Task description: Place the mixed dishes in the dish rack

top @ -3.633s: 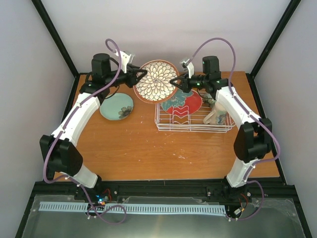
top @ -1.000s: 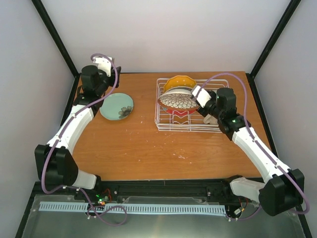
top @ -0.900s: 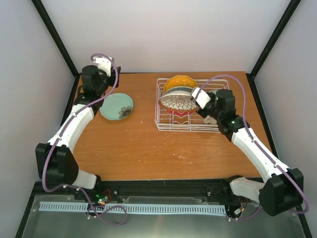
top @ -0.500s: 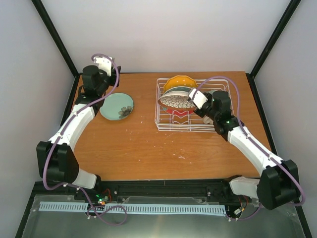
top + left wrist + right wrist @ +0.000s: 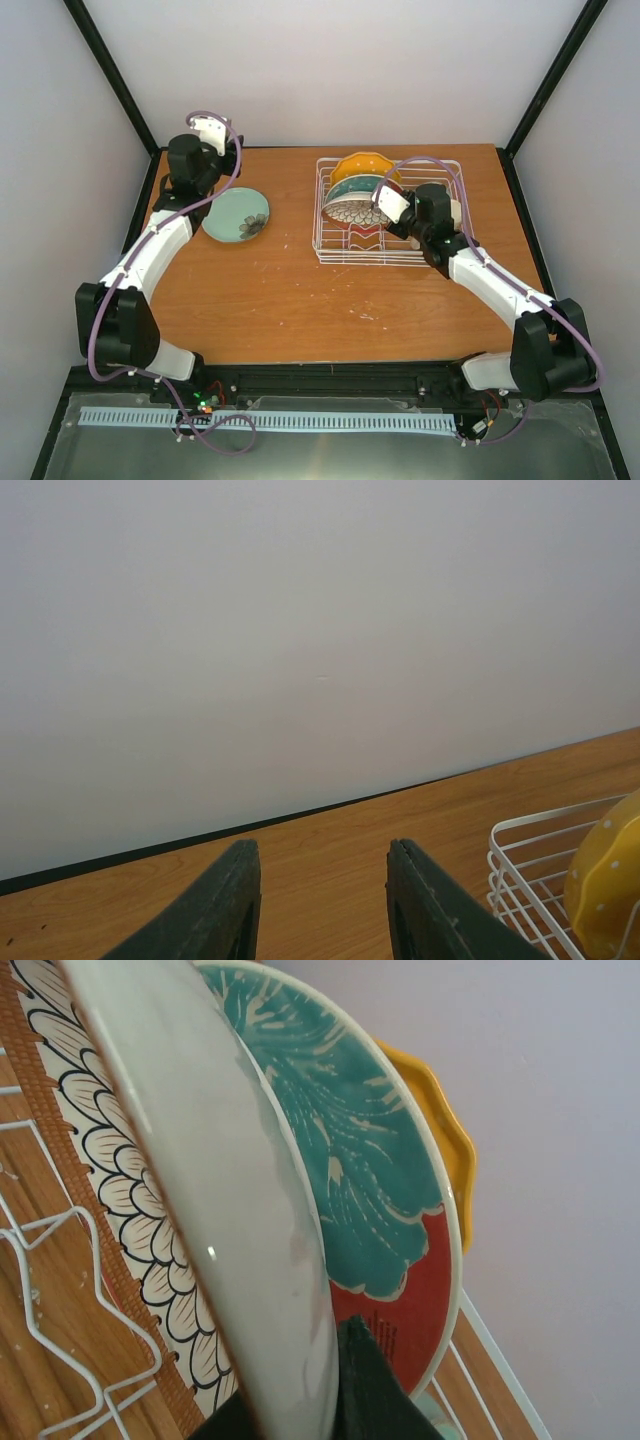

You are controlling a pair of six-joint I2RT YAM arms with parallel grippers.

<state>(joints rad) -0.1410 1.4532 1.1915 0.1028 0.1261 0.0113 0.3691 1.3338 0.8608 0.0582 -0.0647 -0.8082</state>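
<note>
The right jaws are clamped on the rim of the white floral plate (image 5: 235, 1230), which stands tilted in the dish rack (image 5: 335, 248). Just beyond it lean the red-and-teal plate (image 5: 370, 1210) and the orange-yellow plate (image 5: 440, 1120). The left jaws stand apart, holding nothing, above the surface (image 5: 330, 850), with the teal bowl (image 5: 236, 215) near them.
</note>
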